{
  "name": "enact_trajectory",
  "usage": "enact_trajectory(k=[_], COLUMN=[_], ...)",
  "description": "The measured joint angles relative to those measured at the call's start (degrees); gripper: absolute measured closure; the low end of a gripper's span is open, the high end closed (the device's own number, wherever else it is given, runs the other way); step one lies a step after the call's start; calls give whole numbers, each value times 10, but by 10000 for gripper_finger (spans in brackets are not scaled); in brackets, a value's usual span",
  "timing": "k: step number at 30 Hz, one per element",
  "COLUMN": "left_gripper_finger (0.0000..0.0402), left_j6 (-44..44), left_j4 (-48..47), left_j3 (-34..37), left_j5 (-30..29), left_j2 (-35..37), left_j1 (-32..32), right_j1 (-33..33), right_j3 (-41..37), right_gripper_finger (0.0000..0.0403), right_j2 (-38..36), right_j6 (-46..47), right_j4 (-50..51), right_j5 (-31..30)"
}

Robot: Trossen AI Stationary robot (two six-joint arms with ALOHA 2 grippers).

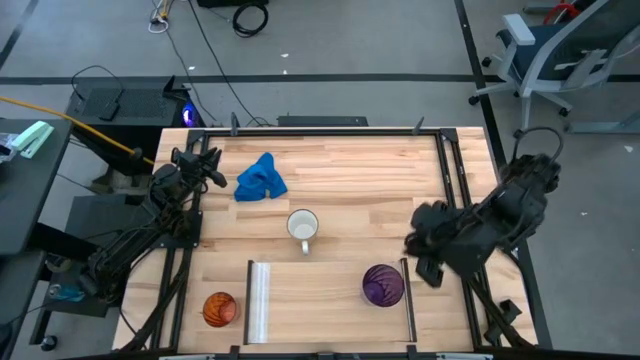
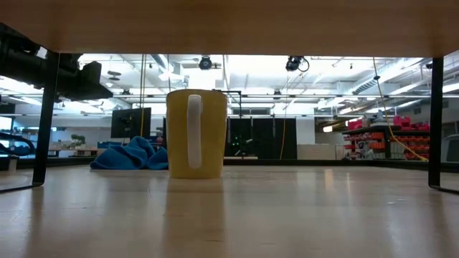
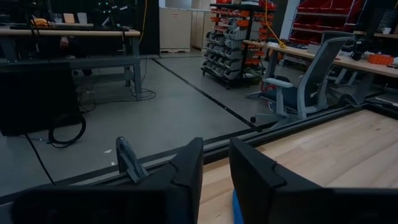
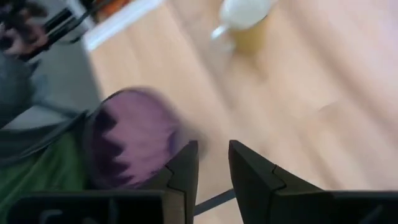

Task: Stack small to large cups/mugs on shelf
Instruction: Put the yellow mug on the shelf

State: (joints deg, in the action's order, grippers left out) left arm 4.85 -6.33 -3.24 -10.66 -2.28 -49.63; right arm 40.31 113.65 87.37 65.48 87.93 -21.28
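The purple tumbler (image 1: pixel 383 285) stands upright on the light-wood shelf (image 1: pixel 320 300), close to its thin dark rail (image 1: pixel 408 298); it also shows in the right wrist view (image 4: pixel 127 146). The orange cup (image 1: pixel 220 308) stands on the table, left of the shelf's silver rail (image 1: pixel 259 300). The white mug (image 1: pixel 302 228) stands on the table beyond the shelf, its handle toward the near edge (image 2: pixel 196 133). My right gripper (image 1: pixel 411 243) (image 4: pixel 212 155) hovers open and empty just beyond and right of the tumbler. My left gripper (image 1: pixel 208 165) (image 3: pixel 216 155) waits open at the table's far left.
A crumpled blue cloth (image 1: pixel 260 178) lies on the table at the far left, near my left gripper. The low view looks under the raised shelf (image 2: pixel 229 21), between its dark legs (image 2: pixel 436 122). Bare table shows right of the mug (image 1: pixel 380 190).
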Motion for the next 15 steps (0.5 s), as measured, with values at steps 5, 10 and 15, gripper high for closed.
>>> enact_trajectory(k=[5, 10, 15], left_gripper_finger=[324, 320, 323], left_j6=[0, 0, 0], left_j4=[0, 4, 5], left_j3=[0, 0, 0], left_j5=[0, 0, 0], left_j2=[0, 0, 0], left_j1=[0, 0, 0], right_j1=[-27, -70, -137], right_j3=[-3, -3, -3], right_gripper_finger=[313, 323, 337], right_j2=[-39, -66, -74], right_j6=[-50, -106, -141], right_j4=[21, 21, 21], right_j5=[-122, -228, -299])
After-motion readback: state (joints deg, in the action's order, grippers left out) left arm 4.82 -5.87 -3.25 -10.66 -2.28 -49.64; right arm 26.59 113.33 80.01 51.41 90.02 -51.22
